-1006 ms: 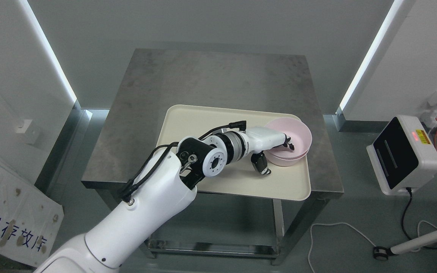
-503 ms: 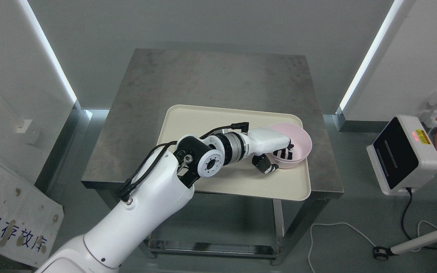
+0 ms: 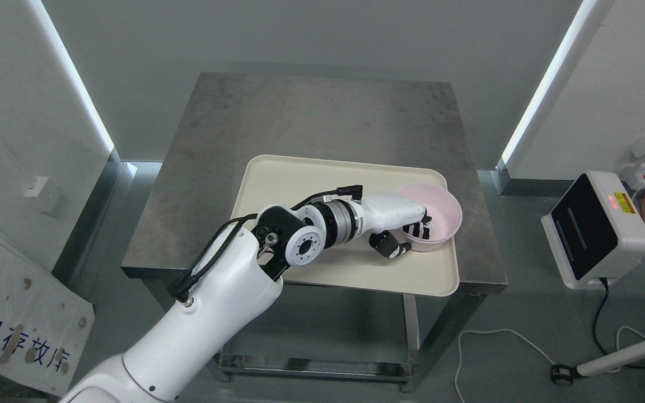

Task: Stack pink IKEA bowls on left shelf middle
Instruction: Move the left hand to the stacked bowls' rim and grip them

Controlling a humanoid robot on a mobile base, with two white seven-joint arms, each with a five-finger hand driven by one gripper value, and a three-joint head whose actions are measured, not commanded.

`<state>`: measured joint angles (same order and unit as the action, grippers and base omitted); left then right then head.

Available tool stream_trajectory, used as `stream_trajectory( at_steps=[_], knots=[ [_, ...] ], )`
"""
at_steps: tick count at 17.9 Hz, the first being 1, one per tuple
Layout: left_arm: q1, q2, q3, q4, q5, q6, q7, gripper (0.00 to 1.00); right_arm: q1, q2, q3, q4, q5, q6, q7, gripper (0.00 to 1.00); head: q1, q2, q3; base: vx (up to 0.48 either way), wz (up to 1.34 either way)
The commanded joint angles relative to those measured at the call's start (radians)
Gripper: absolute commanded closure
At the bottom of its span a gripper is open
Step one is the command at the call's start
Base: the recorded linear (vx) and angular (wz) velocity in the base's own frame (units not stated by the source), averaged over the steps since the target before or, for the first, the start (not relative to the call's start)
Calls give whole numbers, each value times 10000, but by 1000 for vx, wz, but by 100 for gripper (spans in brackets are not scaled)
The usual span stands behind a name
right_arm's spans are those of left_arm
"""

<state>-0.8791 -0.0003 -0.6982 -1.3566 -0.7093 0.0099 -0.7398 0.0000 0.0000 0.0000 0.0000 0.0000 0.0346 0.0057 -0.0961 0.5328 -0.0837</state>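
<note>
A pink bowl (image 3: pixel 441 208) sits at the right end of a cream tray (image 3: pixel 300 179) on the steel table (image 3: pixel 311 112). Only one rim shows, and I cannot tell whether a second bowl lies nested under it. My left hand (image 3: pixel 406 238) reaches in from the lower left and grips the bowl's near rim. Its dark fingers (image 3: pixel 416 228) are curled inside the bowl and the thumb (image 3: pixel 391 248) is outside below the wall. The right arm does not show.
The tray takes up the table's front right, near its front edge. A white box with a black panel (image 3: pixel 597 229) stands on the floor to the right, with cables (image 3: pixel 501 336) trailing nearby. A printed board (image 3: pixel 14 330) leans at the lower left.
One second ago the held bowl sat above a second pink bowl, both rims showing. It has come down, and now a single rim shows. The hand's fingers have closed toward the bowl's near wall.
</note>
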Motion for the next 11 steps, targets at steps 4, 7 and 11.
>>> stream_trajectory(
  at_steps=[4, 7, 11],
  knots=[
    [78, 178, 1028, 297, 68, -405, -73, 100, 291, -175, -108, -337, 0, 7, 4, 0, 0, 0, 0, 0, 0],
    [48, 178, 2008, 175, 129, -467, -57, 100, 291, -175, -108, -337, 0, -9, 4, 0, 0, 0, 0, -2, -14],
    [17, 178, 3144, -239, 420, -1811, -72, 99, 291, -175, -108, -337, 0, 7, 4, 0, 0, 0, 0, -2, -11]
  ],
)
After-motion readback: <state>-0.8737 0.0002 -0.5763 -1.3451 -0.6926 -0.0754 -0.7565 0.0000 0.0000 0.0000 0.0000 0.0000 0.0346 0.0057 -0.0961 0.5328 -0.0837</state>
